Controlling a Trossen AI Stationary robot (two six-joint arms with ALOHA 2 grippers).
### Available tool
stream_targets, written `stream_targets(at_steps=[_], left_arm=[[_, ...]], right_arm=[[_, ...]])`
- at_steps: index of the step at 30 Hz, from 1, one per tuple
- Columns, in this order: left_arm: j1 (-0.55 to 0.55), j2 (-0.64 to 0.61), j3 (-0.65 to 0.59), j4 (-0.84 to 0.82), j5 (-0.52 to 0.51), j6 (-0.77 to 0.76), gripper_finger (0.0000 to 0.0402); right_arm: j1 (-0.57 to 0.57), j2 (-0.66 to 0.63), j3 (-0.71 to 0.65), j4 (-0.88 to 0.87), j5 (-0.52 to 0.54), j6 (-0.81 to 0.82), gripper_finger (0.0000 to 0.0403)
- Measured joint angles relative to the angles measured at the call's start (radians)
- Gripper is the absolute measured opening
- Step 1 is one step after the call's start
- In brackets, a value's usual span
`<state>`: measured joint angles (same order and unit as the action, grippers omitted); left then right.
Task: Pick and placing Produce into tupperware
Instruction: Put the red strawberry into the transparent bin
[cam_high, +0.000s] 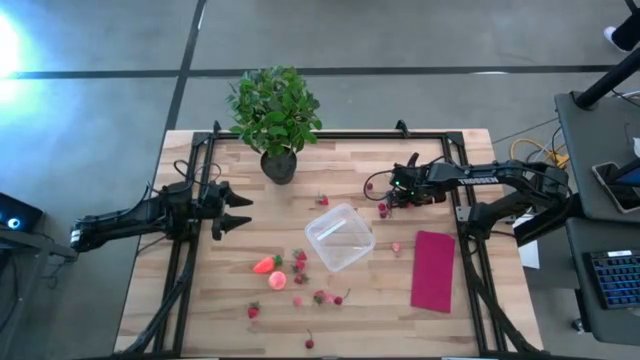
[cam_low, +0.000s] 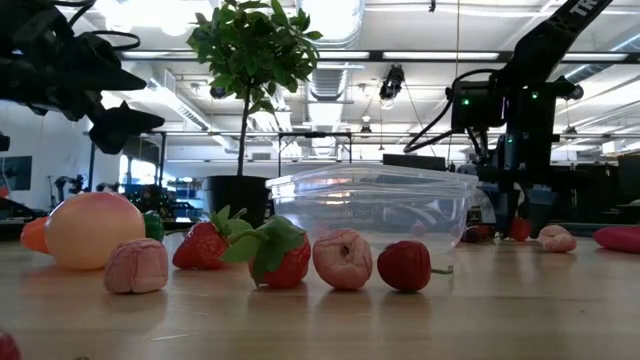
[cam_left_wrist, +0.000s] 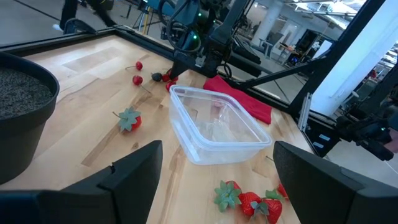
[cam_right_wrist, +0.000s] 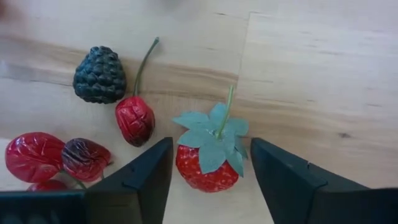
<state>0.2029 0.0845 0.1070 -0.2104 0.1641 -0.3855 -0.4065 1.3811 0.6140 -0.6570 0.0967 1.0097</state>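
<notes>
The clear tupperware (cam_high: 340, 237) stands with nothing in it at the table's middle, also seen in the left wrist view (cam_left_wrist: 217, 127). Produce lies scattered on the wood. An orange-red strawberry (cam_high: 266, 264), a round pink fruit (cam_high: 277, 281) and several red berries (cam_high: 300, 262) lie on its near left. My right gripper (cam_high: 390, 200) points down on its far right, open. Its fingers stand on either side of a small strawberry with a green top (cam_right_wrist: 208, 165), without touching it. My left gripper (cam_high: 235, 212) waits open at the left, above the table.
Beside the small strawberry lie a dark berry (cam_right_wrist: 99, 74), a stemmed red berry (cam_right_wrist: 135, 119) and more red ones (cam_right_wrist: 34, 155). A potted plant (cam_high: 275, 110) stands at the far edge, and a flat magenta cloth (cam_high: 433, 270) lies at the right. A black frame (cam_high: 330, 135) borders the table.
</notes>
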Motion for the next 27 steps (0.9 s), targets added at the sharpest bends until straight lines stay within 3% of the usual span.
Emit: stream_targets(at_steps=[10, 18, 27], left_arm=[[0.000, 0.000, 0.000, 0.000, 0.000, 0.000, 0.0293], [0.000, 0.000, 0.000, 0.000, 0.000, 0.000, 0.0293], [0.000, 0.000, 0.000, 0.000, 0.000, 0.000, 0.0293]], right_arm=[[0.000, -0.001, 0.000, 0.003, -0.003, 0.004, 0.0153], [0.010, -0.073, 0.047, 0.003, -0.097, 0.003, 0.0155], [0.213, -0.106, 0.259, 0.055, -0.242, -0.124, 0.0157]])
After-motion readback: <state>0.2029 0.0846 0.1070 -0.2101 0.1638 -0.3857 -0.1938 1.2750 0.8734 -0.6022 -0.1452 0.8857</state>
